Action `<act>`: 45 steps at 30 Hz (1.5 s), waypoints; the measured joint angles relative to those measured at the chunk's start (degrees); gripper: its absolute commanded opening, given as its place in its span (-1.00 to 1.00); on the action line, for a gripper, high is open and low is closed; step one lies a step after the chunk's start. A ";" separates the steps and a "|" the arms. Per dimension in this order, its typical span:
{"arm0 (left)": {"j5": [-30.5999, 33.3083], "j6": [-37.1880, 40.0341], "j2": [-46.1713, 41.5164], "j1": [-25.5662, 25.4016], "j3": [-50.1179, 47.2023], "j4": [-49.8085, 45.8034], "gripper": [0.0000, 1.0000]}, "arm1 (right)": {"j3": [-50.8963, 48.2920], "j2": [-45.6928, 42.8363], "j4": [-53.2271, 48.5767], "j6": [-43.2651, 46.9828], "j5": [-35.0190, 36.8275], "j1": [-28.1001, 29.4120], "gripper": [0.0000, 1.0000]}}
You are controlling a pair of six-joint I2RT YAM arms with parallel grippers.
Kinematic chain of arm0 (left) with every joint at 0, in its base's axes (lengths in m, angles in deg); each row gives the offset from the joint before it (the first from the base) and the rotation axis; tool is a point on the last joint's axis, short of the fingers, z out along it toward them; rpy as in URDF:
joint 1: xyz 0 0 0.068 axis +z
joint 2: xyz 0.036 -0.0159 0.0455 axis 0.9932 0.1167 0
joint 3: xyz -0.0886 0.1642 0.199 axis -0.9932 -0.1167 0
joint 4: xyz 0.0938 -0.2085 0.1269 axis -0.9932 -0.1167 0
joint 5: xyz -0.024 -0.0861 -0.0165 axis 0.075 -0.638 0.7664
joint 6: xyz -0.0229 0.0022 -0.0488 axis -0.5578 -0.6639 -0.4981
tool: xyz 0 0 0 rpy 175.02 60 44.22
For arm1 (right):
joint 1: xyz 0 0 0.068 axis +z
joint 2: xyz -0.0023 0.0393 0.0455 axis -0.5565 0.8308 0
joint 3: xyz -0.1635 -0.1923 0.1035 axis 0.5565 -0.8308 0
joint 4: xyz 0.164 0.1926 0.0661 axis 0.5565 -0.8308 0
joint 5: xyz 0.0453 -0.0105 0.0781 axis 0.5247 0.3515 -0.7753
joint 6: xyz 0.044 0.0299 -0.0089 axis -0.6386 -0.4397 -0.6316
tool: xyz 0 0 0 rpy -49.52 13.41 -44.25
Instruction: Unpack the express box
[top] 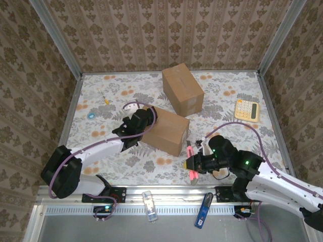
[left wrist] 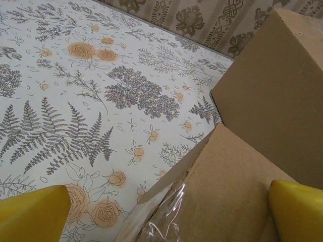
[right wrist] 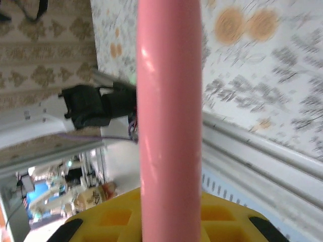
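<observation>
Top view: the box (top: 169, 132) lies at mid-table (top: 101, 91), tilted against the edges. The left gripper (top: 143, 122) sits at its left end, touching or just above it; I cannot tell which. A second box (top: 182, 89) stands just behind the first, towards the back wall. A calculator (top: 247, 109) lies well apart on the right. The right gripper (top: 194, 164) hangs near the front edge, right of the box, and holds a pink tool (top: 191, 162) that points towards the rail.

Left wrist view: the left gripper (left wrist: 164, 217) has its yellow fingertips (left wrist: 33, 212) at the two bottom corners, spread wide with nothing between them. Below lies the box (left wrist: 227, 186), one flap edge raised, with clear crinkled film (left wrist: 161, 222) at its near end. The second box (left wrist: 277, 85) rises at the upper right, just beside it.

Right wrist view: the right gripper (right wrist: 169, 222) is clamped narrowly on the pink tool (right wrist: 169, 116), whose smooth shaft runs straight up the frame from between the yellow fingers (right wrist: 116, 219). Behind it are blurred table cloth and the metal front rail (right wrist: 252, 161).
</observation>
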State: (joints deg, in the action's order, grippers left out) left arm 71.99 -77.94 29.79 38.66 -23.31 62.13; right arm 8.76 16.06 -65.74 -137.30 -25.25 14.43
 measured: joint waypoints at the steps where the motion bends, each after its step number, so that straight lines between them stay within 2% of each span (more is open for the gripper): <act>1: 0.00 0.02 0.00 0.00 0.00 0.00 1.00 | 0.00 -0.22 -0.90 0.68 -0.02 -1.68 -1.00; 9: -0.90 0.72 0.00 0.39 0.50 -0.33 0.99 | 0.00 3.56 -3.61 9.40 -0.39 -20.79 -1.00; 17: -6.27 3.72 0.09 3.08 3.45 -3.67 0.99 | -4.70 18.10 9.51 13.68 -2.19 -32.17 -1.00; 26: -11.56 10.34 -0.24 5.86 7.41 -9.05 1.00 | -6.62 32.89 23.30 14.51 -2.89 -34.82 -1.00; 39: -15.15 17.42 -4.26 8.37 9.81 -17.94 1.00 | -8.28 41.57 30.27 15.56 -3.28 -36.13 -1.00; 40: -15.15 18.25 -4.83 8.39 10.25 -19.39 1.00 | -8.35 41.62 30.42 15.56 -3.32 -36.15 -0.97; 45: -16.28 21.42 -7.91 8.85 12.37 -26.25 0.99 | -8.52 41.83 30.69 15.52 -3.80 -36.68 -0.53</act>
State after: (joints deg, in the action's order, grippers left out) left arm 55.71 -56.52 21.88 47.51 -10.94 35.88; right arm 0.23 57.89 -35.05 -121.78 -29.06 -22.24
